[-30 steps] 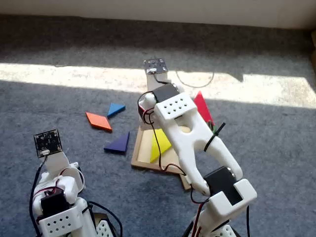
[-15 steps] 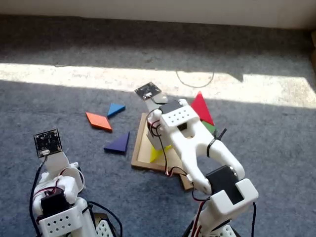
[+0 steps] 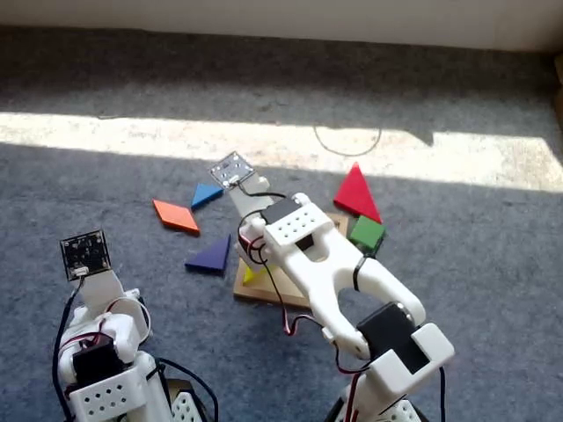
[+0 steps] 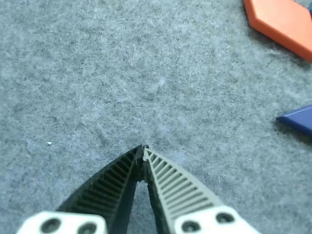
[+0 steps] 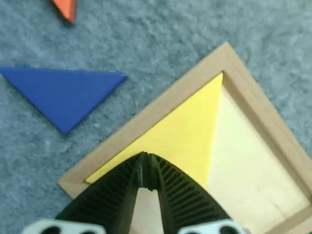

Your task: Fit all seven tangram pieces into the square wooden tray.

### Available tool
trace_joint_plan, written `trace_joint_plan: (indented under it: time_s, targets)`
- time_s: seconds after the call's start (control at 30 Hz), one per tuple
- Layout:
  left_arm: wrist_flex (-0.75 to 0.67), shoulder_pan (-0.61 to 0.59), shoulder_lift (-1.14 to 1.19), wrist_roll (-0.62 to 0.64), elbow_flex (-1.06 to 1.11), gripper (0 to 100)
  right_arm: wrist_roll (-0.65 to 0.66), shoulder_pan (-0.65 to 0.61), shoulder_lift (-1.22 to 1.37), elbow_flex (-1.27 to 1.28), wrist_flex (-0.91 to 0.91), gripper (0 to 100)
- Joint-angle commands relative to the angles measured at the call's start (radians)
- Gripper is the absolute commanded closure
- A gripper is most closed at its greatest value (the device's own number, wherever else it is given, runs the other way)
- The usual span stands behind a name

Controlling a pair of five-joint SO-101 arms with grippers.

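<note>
The square wooden tray [image 3: 264,291] lies at mid-table under my right arm. A yellow triangle [image 5: 179,130] lies flat in the tray's corner [image 5: 163,103] nearest the dark blue triangle; in the high view a bit of the yellow triangle [image 3: 252,274] shows. My right gripper [image 5: 145,168] is shut, its tips just over the yellow piece's edge. Outside the tray lie a dark blue triangle [image 3: 211,255], an orange parallelogram [image 3: 176,216], a small blue triangle [image 3: 206,194], a red triangle [image 3: 356,193] and a green square [image 3: 366,234]. My left gripper [image 4: 144,149] is shut over bare carpet.
Grey carpet covers the whole surface, with a sunlit band [image 3: 132,136] across the back. A thin wire loop [image 3: 347,141] lies behind the tray. The left arm's base [image 3: 97,360] sits at the front left, and open carpet stretches left of the orange piece.
My right arm swung left and lowered over the tray. The yellow triangle slid toward the tray's front left corner. The red triangle and green square came out from under the arm.
</note>
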Motion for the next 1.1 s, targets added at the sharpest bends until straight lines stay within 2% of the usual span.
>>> trace_joint_plan:
  time_s: [0.0, 0.17, 0.27, 0.43, 0.6, 0.67, 0.83, 1.07]
  targets:
    - [-0.017, -0.013, -0.025, -0.002, -0.007, 99, 0.002, -0.033, -0.016, -0.004, -0.018, 98.8]
    - [-0.017, -0.013, -0.025, -0.002, -0.007, 99, 0.002, -0.033, -0.097, -0.099, 0.114, 98.8]
    - [-0.017, -0.013, -0.025, -0.002, -0.007, 99, 0.005, 0.013, -0.193, -0.148, 0.225, 98.8]
    - [-0.018, -0.012, -0.025, -0.002, -0.008, 99, 0.008, 0.191, -0.343, -0.156, 0.285, 98.8]
    - [-0.012, -0.012, -0.025, -0.002, -0.007, 99, 0.009, 0.334, -0.357, -0.160, 0.292, 96.9]
    - [-0.012, -0.012, -0.025, -0.002, -0.004, 99, 0.031, 0.363, -0.332, -0.159, 0.291, 90.6]
    - [-0.044, -0.012, -0.025, -0.003, 0.030, 99, 0.086, 0.412, -0.200, -0.203, 0.275, 66.4]
    - [-0.048, -0.012, -0.025, -0.003, 0.035, 99, 0.086, 0.443, 0.062, -0.433, 0.277, 64.0]
